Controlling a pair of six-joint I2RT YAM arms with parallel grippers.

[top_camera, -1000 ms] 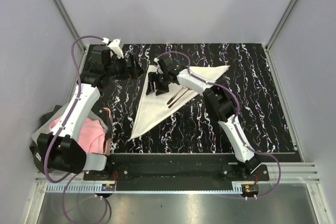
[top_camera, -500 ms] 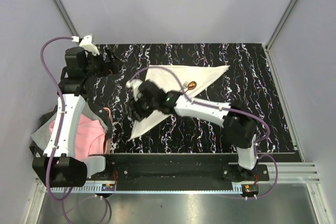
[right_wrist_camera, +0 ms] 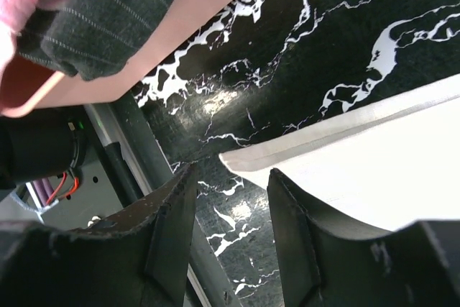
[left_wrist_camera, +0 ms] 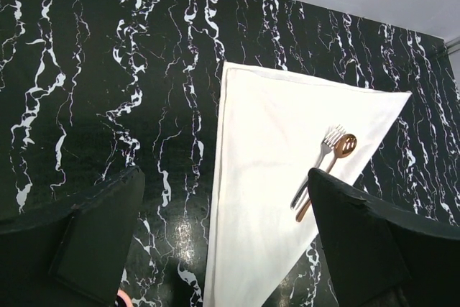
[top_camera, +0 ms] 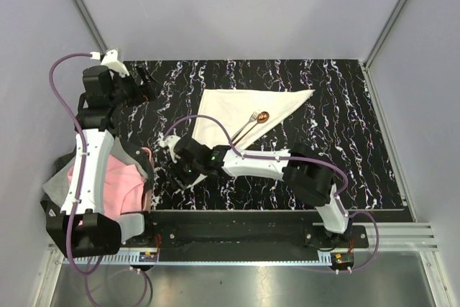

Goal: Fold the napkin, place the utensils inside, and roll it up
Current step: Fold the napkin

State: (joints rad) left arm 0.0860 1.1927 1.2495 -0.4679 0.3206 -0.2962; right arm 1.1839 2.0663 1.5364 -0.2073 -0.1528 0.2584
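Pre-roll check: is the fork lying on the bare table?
No, the fork lies on the napkin beside the copper utensil.

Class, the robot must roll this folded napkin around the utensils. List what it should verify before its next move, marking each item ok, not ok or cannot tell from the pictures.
1. Napkin folded into a flat triangle: ok.
2. Fork and copper spoon lying side by side on the napkin: ok.
3. Right gripper lined up with the napkin's near corner: ok, the tip lies just ahead of its fingers.
4. Corner pinched: not ok, the fingers stand apart with no cloth between them.
5. Left gripper open and clear of the napkin: ok.
6. Pink and grey cloth out of the right gripper's path: cannot tell.
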